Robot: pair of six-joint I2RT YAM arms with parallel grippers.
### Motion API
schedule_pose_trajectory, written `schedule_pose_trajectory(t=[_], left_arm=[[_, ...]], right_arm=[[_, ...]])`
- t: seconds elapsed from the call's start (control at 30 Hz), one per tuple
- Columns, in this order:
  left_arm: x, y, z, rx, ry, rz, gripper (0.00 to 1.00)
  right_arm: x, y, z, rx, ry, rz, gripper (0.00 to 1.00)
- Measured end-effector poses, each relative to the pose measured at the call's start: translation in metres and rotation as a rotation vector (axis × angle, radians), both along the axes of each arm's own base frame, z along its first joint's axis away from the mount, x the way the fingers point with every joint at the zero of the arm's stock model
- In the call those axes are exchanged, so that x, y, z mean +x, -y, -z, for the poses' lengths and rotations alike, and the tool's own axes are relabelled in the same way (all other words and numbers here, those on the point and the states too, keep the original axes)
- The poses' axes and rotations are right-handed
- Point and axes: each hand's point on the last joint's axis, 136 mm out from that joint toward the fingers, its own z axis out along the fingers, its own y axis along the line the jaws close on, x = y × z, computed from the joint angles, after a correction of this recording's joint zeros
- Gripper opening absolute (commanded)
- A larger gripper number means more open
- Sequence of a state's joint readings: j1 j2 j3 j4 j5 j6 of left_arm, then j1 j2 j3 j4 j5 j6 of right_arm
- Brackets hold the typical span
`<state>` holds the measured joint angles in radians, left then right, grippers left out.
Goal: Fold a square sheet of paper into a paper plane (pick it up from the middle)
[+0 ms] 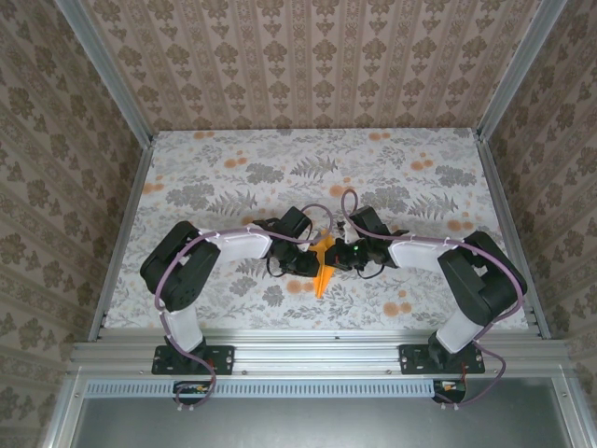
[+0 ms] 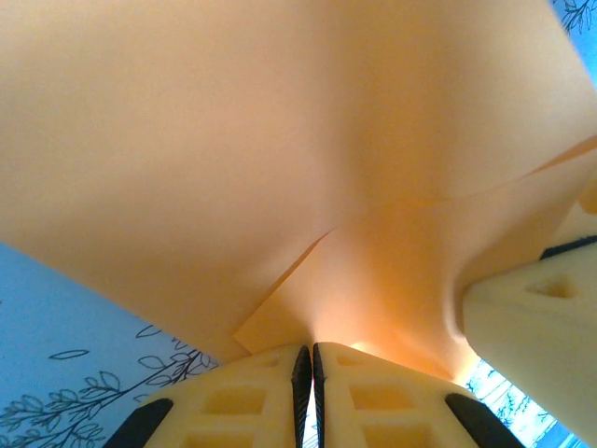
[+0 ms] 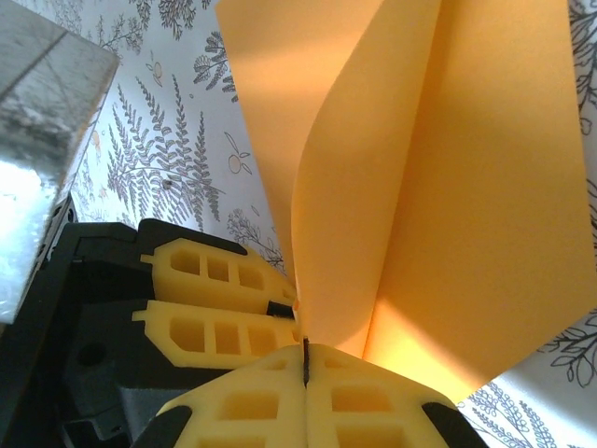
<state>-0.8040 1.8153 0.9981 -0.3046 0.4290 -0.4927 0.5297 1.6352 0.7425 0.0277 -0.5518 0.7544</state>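
Observation:
The paper plane (image 1: 321, 280) is a narrow, creased dart of bright orange paper, held up off the table between both arms at the centre. My left gripper (image 1: 314, 263) is slightly open at its folded edge on the left. In the left wrist view the pads (image 2: 302, 369) are slightly apart at the paper (image 2: 280, 140), which spreads wide above them. My right gripper (image 1: 337, 254) is shut on the same fold from the right, its tips (image 3: 305, 347) meeting under two upright orange flaps (image 3: 448, 187). The left gripper's yellow fingers (image 3: 215, 322) sit right beside them.
The table wears a grey leaf print with small orange flowers (image 1: 401, 303). Patterned walls and aluminium posts (image 1: 126, 215) close it in on three sides. A metal rail (image 1: 317, 353) runs along the near edge by the arm bases. A grey metal block (image 3: 37, 112) shows at upper left.

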Motion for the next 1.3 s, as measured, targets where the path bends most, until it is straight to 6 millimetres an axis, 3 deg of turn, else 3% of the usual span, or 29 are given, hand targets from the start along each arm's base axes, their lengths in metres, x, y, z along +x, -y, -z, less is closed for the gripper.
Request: schedule_pose_trajectory(t=[0.6, 1.3], left_arm=[[0.002, -0.001, 0.001, -0.094, -0.052, -0.029, 0.12], [0.01, -0.008, -0.002, -0.155, -0.063, -0.081, 0.06]], right_arm=[[0.003, -0.01, 0.012, -0.001, -0.016, -0.033, 0.08], [0.002, -0.016, 0.011, 0.023, -0.024, -0.052, 0.08]])
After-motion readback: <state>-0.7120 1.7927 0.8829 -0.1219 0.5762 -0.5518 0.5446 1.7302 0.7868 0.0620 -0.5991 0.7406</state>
